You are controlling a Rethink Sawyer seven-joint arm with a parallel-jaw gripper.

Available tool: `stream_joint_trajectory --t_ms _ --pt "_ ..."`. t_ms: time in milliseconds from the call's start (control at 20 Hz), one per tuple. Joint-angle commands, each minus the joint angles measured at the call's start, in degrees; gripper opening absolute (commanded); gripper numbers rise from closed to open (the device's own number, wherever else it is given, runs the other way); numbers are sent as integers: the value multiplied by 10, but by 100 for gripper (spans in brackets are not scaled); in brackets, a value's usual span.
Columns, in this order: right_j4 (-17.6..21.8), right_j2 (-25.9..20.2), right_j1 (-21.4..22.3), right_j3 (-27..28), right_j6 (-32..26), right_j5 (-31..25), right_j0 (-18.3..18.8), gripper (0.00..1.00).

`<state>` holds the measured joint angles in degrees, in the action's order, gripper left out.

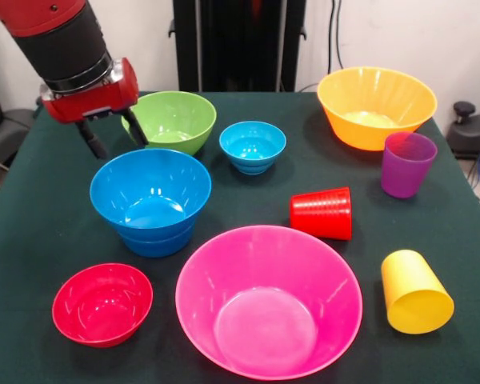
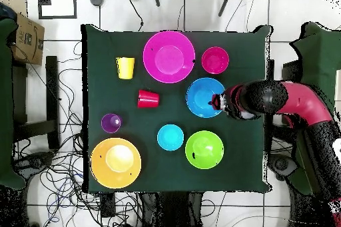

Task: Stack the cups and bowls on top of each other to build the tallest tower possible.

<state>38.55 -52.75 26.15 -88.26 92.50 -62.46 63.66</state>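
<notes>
The gripper [image 1: 112, 136] hangs with its two dark fingers spread apart, holding nothing, just above the back rim of the blue bowl [image 1: 150, 200]. This is one blue bowl with a stepped base. The green bowl [image 1: 173, 120] and the small light-blue bowl [image 1: 253, 146] sit toward one edge of the table [image 1: 32, 232], and the orange bowl [image 1: 376, 106] is by a corner with the purple cup [image 1: 406, 164] next to it. The pink bowl [image 1: 268, 300] and small red bowl [image 1: 102, 303] sit by the opposite edge. The red cup [image 1: 322, 213] and yellow cup [image 1: 414, 291] lie on their sides. No writing can be read on any of them.
</notes>
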Motion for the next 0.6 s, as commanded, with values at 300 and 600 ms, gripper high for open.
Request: stream_joint_trajectory --t_ms 300,600 --pt "-8 18 15 -129 -10 45 -37 100" --pt "-23 21 55 -166 38 52 -62 100"
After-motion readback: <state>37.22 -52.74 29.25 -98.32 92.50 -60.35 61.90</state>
